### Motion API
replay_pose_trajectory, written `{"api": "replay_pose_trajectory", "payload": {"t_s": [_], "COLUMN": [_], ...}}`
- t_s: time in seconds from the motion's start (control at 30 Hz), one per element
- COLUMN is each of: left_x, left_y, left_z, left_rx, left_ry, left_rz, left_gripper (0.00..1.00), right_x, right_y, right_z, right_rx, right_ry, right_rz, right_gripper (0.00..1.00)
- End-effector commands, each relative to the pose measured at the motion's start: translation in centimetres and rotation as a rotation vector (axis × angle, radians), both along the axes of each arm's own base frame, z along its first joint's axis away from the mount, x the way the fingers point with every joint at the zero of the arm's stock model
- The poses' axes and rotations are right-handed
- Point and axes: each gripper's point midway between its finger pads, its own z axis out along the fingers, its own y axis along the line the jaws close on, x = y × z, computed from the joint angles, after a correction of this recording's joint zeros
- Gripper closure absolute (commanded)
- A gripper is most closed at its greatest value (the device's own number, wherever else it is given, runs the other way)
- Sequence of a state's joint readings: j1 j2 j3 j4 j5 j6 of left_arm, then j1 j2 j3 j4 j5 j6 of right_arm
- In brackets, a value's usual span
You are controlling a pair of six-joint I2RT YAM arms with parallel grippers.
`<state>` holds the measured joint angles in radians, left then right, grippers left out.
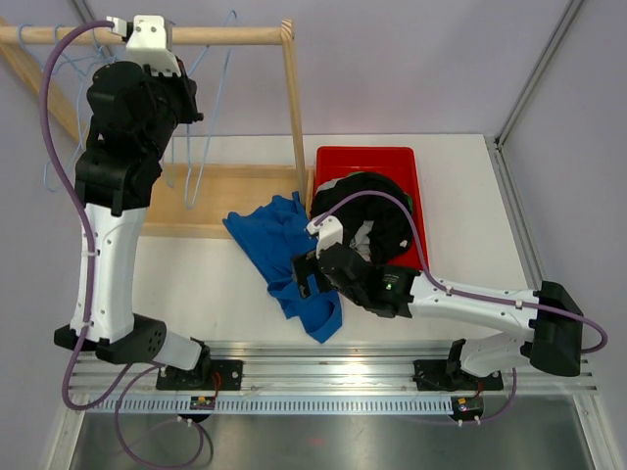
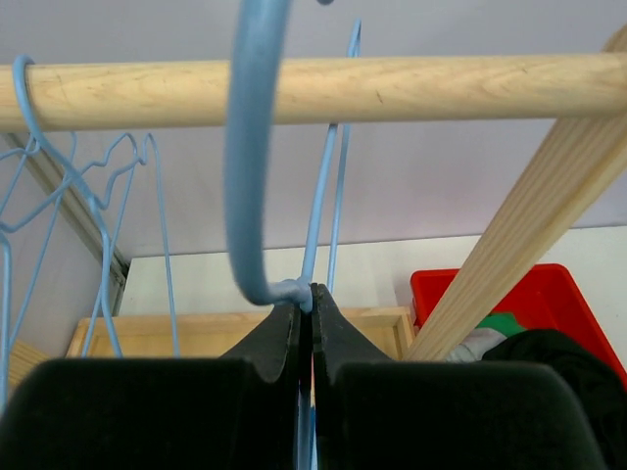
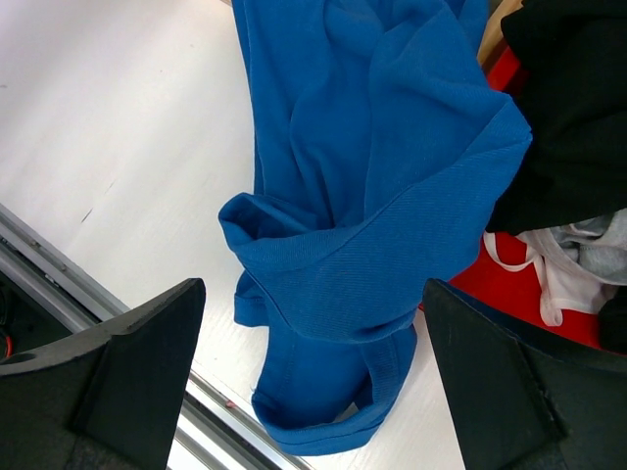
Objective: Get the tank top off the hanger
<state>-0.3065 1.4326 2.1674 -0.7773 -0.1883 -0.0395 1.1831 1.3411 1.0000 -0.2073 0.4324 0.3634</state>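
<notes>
The blue tank top (image 1: pixel 289 259) lies crumpled on the white table, off the hanger, with one strap loop toward the front edge (image 3: pixel 372 225). A light blue hanger (image 2: pixel 250 176) has its hook curving up across the wooden rail (image 2: pixel 392 88). My left gripper (image 2: pixel 305 294) is raised to the rail and shut on the hanger's neck just below the hook. Its thin wires hang down below (image 1: pixel 201 157). My right gripper (image 3: pixel 313 289) hovers over the near end of the tank top (image 1: pixel 312 274), open wide, with nothing between its fingers.
The wooden rack has a slanted post (image 1: pixel 296 108) and a base frame (image 1: pixel 225 186) behind the tank top. A red bin (image 1: pixel 367 162) to the right holds black and other clothes (image 1: pixel 377 206). Several blue wire hangers (image 2: pixel 59 186) hang at the rail's left. A metal track (image 3: pixel 59 284) borders the table front.
</notes>
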Motion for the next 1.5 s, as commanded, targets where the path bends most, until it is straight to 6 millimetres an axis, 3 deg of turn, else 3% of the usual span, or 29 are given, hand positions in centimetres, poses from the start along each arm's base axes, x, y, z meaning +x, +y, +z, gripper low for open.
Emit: {"api": "replay_pose_trajectory", "payload": {"t_s": [0.0,0.37,0.77,0.97,1.37,1.47], "left_x": [1.2,5.8,7.7,6.7,3.7,2.3], "left_y": [-0.3,1.3,1.8,1.8,1.7,1.9], "left_z": [1.5,-0.2,-3.5,-4.5,-1.3,0.1], "left_rx": [-0.047,-0.085,-0.077,-0.078,-0.097,-0.096], "left_ry": [-0.031,0.017,0.088,0.096,0.012,-0.035], "left_rz": [-0.067,-0.065,-0.053,-0.056,-0.079,-0.068], "left_gripper": [1.0,1.0,1.0,1.0,0.99,0.71], "right_x": [0.4,0.3,0.3,0.3,0.2,0.2], "right_y": [-0.6,-1.8,-1.8,-1.7,-1.3,-1.3], "right_z": [1.9,2.0,1.2,1.0,0.5,0.5], "right_rx": [0.044,0.044,0.037,0.039,0.037,0.037], "right_ry": [-0.043,-0.05,-0.037,-0.031,-0.014,-0.014], "right_rz": [-0.034,-0.054,-0.056,-0.054,-0.051,-0.051], "right_gripper": [0.0,0.0,0.0,0.0,0.0,0.01]}}
